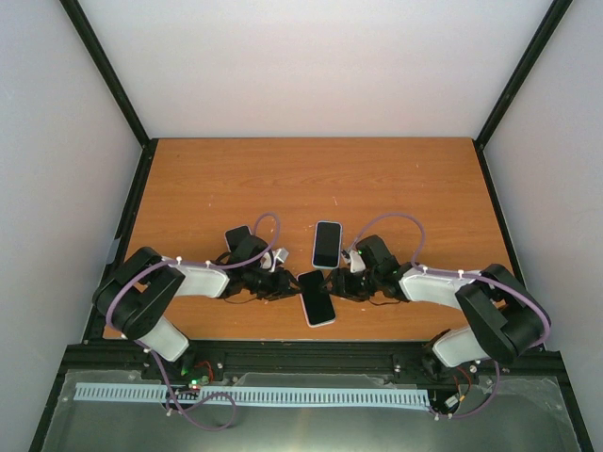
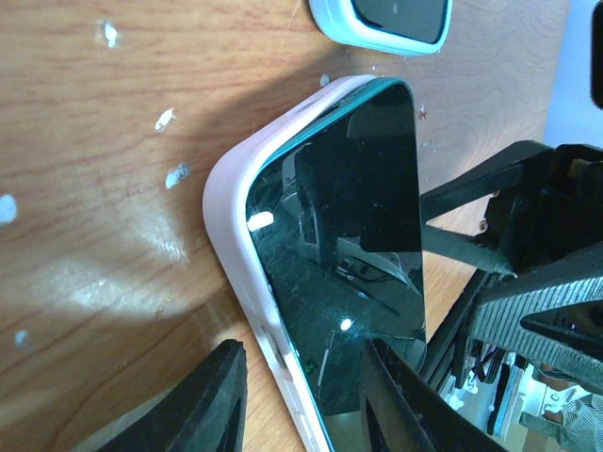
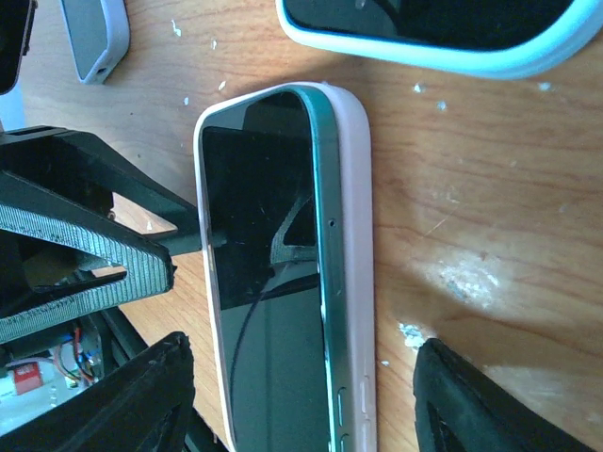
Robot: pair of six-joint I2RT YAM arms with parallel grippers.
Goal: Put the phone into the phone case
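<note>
The job looks more than half done but not finished. The phone [image 1: 317,298] lies face up on the counter [image 1: 283,179] between the two arms, already laid into the pink phone case [image 2: 231,245], and it is not fully seated. In the right wrist view one long side and the rounded end of the phone [image 3: 264,235] sit inside the case rim, while the other long side shows its teal edge bare above the wall of the phone case [image 3: 353,235]. That side seems to ride on the lip instead of sitting under it. The left wrist view agrees: a teal line runs along the phone [image 2: 358,235] just inside the pink wall, and the corner nearest the top of the view looks lifted. The left gripper [image 2: 301,353] has its fingers [image 2: 221,400] to either side of one long wall of the phone case. One of them overlaps the glass, and I cannot tell whether it touches. The right gripper [image 3: 303,348] is released, with both fingers [image 3: 490,405] wide apart and clear of the case on either side. Neither gripper appears to be clamping anything. What is left, by my reading, is to press the raised edge down until the lip closes over it all round. A second phone in a light blue case [image 1: 327,244] lies just beyond, apart from the work.
</note>
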